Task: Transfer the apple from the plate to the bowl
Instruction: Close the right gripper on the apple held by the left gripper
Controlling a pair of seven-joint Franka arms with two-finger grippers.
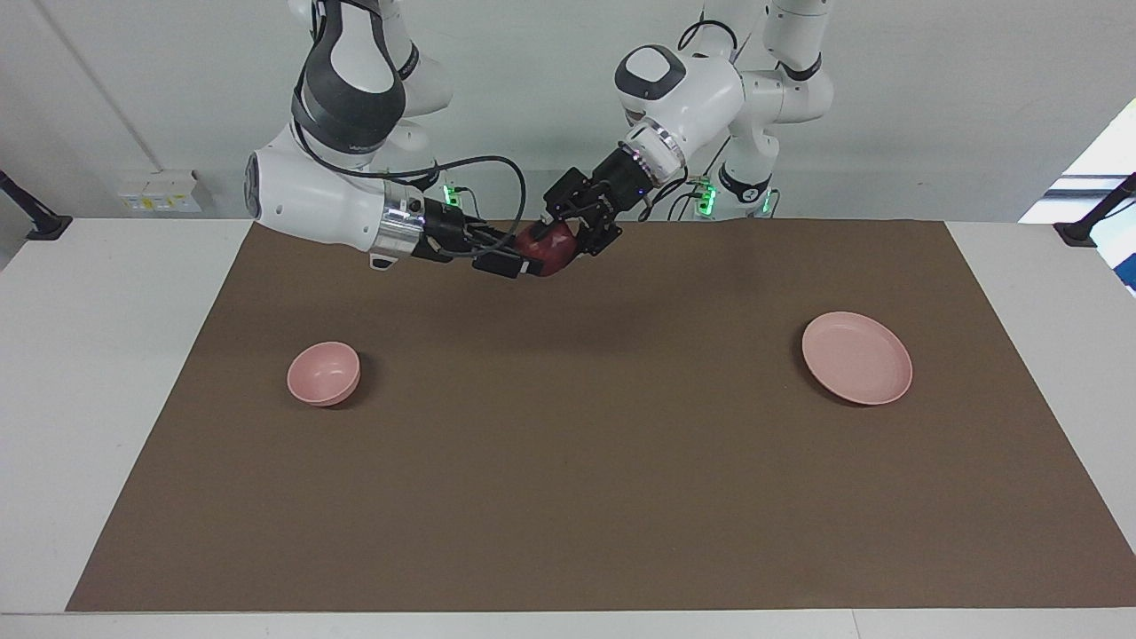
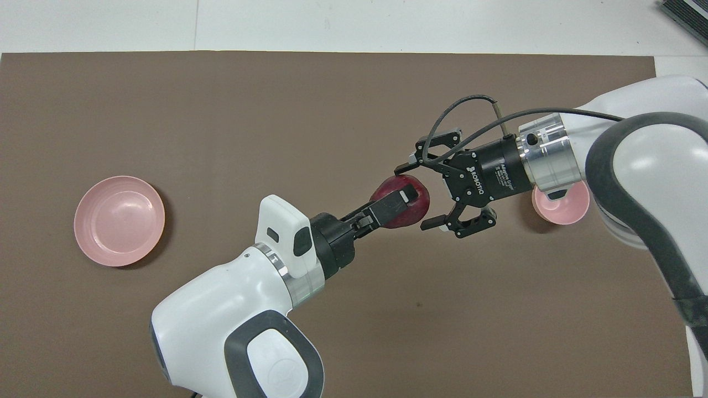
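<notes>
Above the mat's middle, you have the apple (image 2: 402,207) in the air, clamped in the left gripper (image 2: 399,203). The right gripper (image 2: 416,193) is wide open, its fingers (image 2: 405,165) on both sides of the apple, which sits at its 9 o'clock in the overhead view. I judge a handover: this arm must close before you release. The bowl (image 1: 324,374) waits toward the right arm's end, at 8 o'clock from the apple in the facing view; overhead, the right wrist half covers it. The plate (image 1: 857,358) is empty.
</notes>
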